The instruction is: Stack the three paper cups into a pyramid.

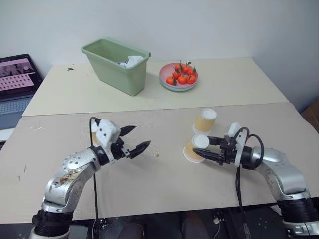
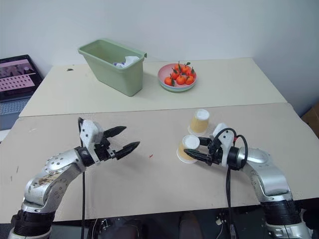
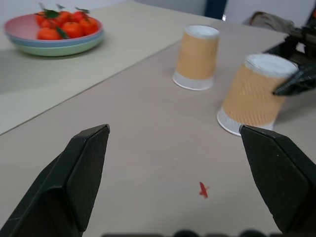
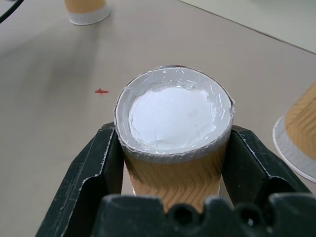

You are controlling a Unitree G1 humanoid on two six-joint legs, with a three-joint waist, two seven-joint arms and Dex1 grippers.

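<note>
A: Paper, thin-walled. Right gripper (image 1: 205, 149) has its two fingers closed on the sides of the near cup (image 1: 196, 148), which stands upside down, white base up. Grip sits just under that base, one pad on each flank.

B: Is it tilted?

A: Slightly, leaning toward the gripper; the rim looks partly off the table (image 1: 164, 179), though I can't tell for sure.

B: Others?

A: Second cup (image 1: 205, 120) stands upside down just beyond the held one, apart from it. A third cup (image 4: 85, 11) stands upside down well ahead of the right fingers, across the table beside the left arm. No pyramid yet.

B: Left gripper?

A: Left gripper (image 1: 136, 141) is spread wide, holding nothing, pointing across toward the two cups, well short of them.

B: Handling?

A: My judgement: very light and empty, so it lifts easily but tips or skids at a nudge. Walls are soft and crush under a hard squeeze. Ribbed sleeve gives some bite; the taper may let it slip downward. Best hold is near the closed base, where the disc stiffens the wall, as the right fingers have it now. Keep it upright when setting down.
</note>
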